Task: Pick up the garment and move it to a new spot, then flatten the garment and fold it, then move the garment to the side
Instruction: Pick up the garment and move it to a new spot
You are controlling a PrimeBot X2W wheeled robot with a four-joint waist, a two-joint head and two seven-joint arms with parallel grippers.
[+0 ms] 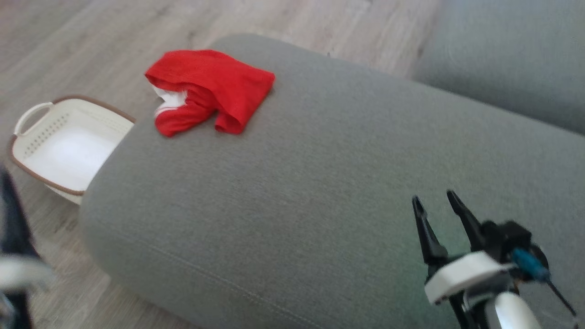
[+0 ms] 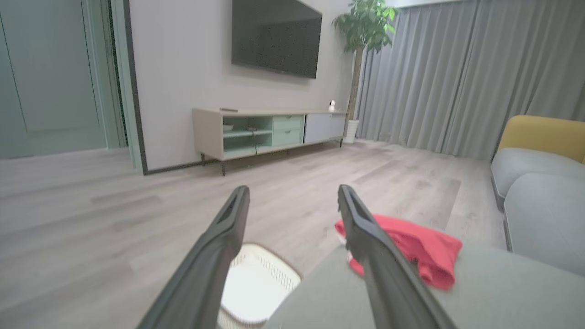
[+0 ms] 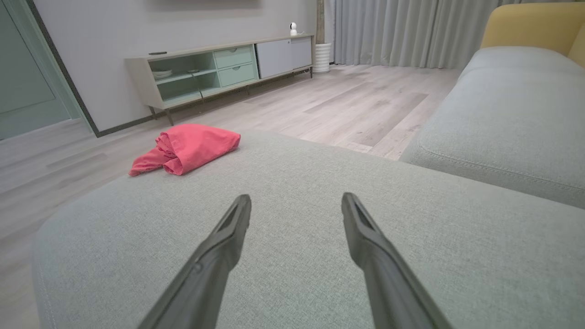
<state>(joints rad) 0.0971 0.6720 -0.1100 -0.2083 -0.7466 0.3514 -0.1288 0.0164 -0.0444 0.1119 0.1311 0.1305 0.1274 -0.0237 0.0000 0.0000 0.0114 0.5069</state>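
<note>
**A:** What's the biggest thing we see?

**B:** A grey sofa seat (image 1: 320,192), with wood floor (image 1: 91,45) around it.

**A:** And next?

**B:** A white basket (image 1: 36,141) on the floor, right by the seat's left edge.

**A:** Where's our red garment (image 1: 215,87)?

**B:** Bunched up on the seat's far left part, near the basket.

**A:** And our arms?

**B:** Our right end effector (image 1: 434,198) hangs over the seat's near right part, fingers apart, holding nothing. Our left end effector (image 2: 293,196) is spread apart too, empty, pointing out over the basket and floor.
</note>
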